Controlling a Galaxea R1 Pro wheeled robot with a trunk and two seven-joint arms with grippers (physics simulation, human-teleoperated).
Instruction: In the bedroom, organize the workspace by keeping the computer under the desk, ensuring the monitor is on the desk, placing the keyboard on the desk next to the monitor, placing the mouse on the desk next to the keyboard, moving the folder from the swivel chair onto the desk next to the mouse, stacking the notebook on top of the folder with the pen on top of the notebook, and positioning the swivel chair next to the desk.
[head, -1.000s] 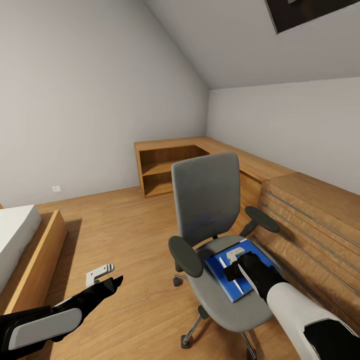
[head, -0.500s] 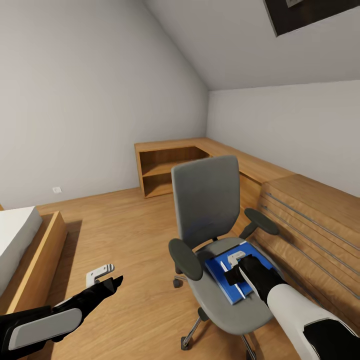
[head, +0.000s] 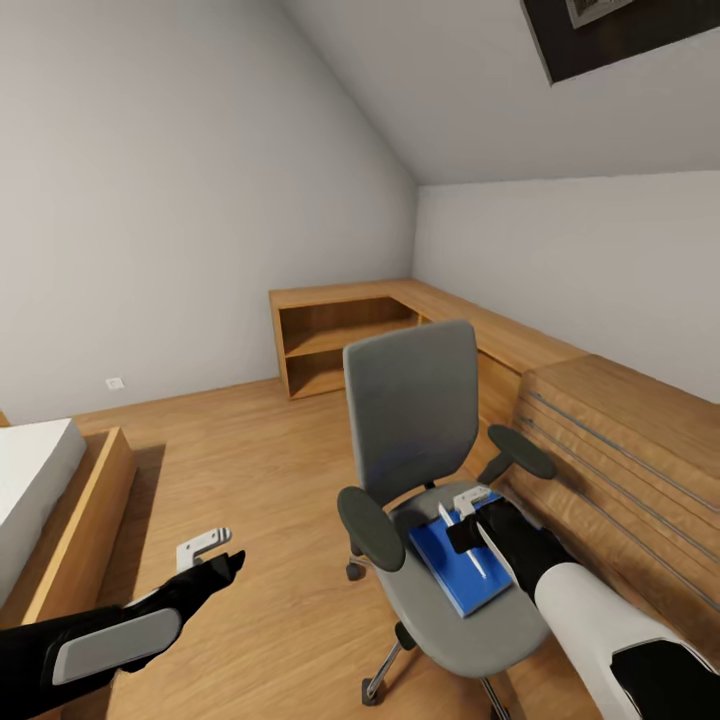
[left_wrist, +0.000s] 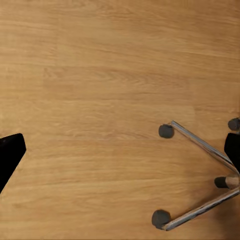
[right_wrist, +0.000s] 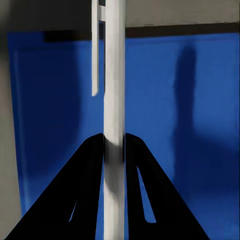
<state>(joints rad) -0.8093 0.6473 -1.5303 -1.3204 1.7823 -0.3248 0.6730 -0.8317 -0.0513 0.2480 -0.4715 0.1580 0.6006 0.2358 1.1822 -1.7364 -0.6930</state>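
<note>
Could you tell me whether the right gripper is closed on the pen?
Yes, shut: the right gripper has both black fingers pressed against the pen, above the folder.

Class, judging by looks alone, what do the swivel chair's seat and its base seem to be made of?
The grey padded swivel chair's seat looks like matte woven fabric: soft, with no shine. Its spoked base looks like polished chrome metal, bright and reflective, with dark, probably plastic, casters.

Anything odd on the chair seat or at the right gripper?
Yes: the right gripper is shut on the pen, above the blue folder, which still lies on the swivel chair seat, not on the desk.
</note>
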